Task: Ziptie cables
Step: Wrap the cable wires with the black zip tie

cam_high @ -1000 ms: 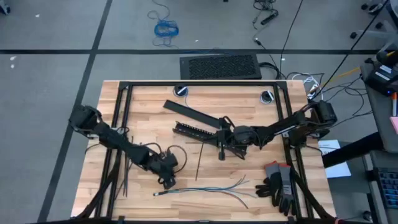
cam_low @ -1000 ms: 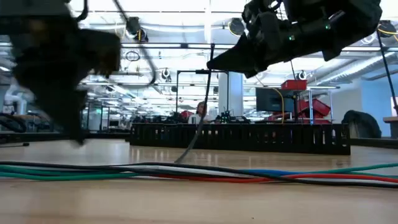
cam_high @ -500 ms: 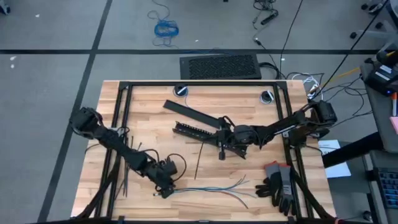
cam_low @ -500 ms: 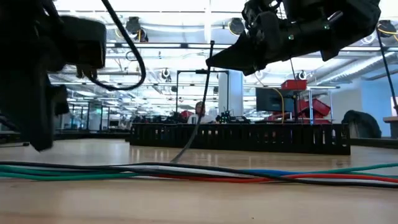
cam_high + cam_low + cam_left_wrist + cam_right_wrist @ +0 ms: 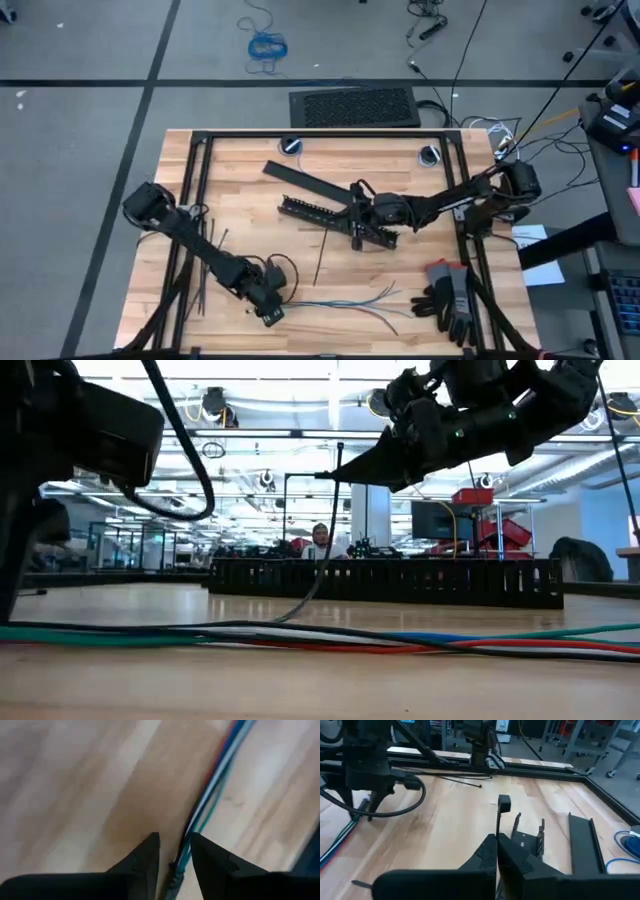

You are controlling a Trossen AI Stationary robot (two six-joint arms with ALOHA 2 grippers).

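The cables [image 5: 335, 303], thin blue, green and pale wires, lie along the table's near part; they also cross the low view as cables [image 5: 300, 634]. My left gripper [image 5: 175, 840] is down at their left end [image 5: 268, 308], open, one finger on each side of the bundle [image 5: 186, 851]. My right gripper [image 5: 497, 839] hovers mid-table [image 5: 352, 225], shut on one black ziptie [image 5: 315, 560]. Spare zipties [image 5: 200, 272] lie flat at the table's left. My right gripper pinches the ziptie between its two fingertips a little below its head [image 5: 504, 802]; the head end [image 5: 498, 822] sticks out past them. The fingers reach in from the table's right, slanting down. The long tail hangs slanting below, its tip [image 5: 282, 620] on the table.
A black slotted bar [image 5: 315, 211] lies mid-table beside my right gripper, with a flat black bar [image 5: 298, 180] behind it. Dark gloves [image 5: 448, 296] sit at the near right. A black frame [image 5: 320, 135] runs around the tabletop.
My left gripper has moved toward the table's near edge and down onto the cables' left end. My right gripper has shifted slightly toward the far left with the ziptie, whose tip stays on the table.
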